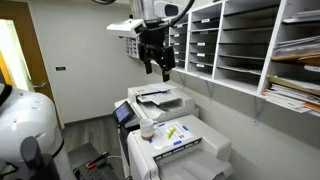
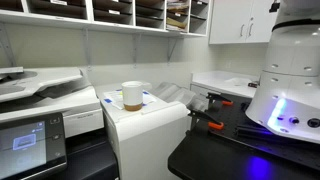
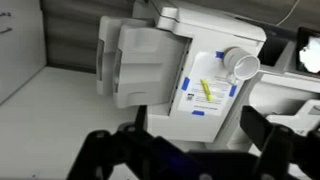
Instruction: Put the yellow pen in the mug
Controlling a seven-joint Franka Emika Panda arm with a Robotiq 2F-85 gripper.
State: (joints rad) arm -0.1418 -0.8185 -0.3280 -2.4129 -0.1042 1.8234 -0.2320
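I am the gripper (image 1: 157,68), hanging high above the room in an exterior view, well above the white top of the copier's output unit and touching nothing. My two fingers (image 3: 100,150) are spread wide with nothing but air between them; in the wrist view they show as dark shapes along the lower border, one on each side, with the unit's top far beneath. The yellow pen (image 3: 207,88) lies flat near the middle of the unit's top, on a white sheet (image 3: 195,100) whose edges carry bits of blue tape (image 3: 186,80). In an exterior view the pen (image 1: 169,130) shows only as a small yellow streak, lying aslant to the unit's edges. The mug (image 3: 240,65) stands upright by a corner of the unit's top, near the pen but apart from it, its round mouth facing up at me. In an exterior view the mug (image 2: 132,95) is white with a tan band around its lower part and sits close to the unit's edge that borders the rest of the copier (image 2: 40,85). In the wrist view the mug looks empty. Mail shelves (image 1: 245,40) with stacked papers run along the wall beyond the far edge of the unit.
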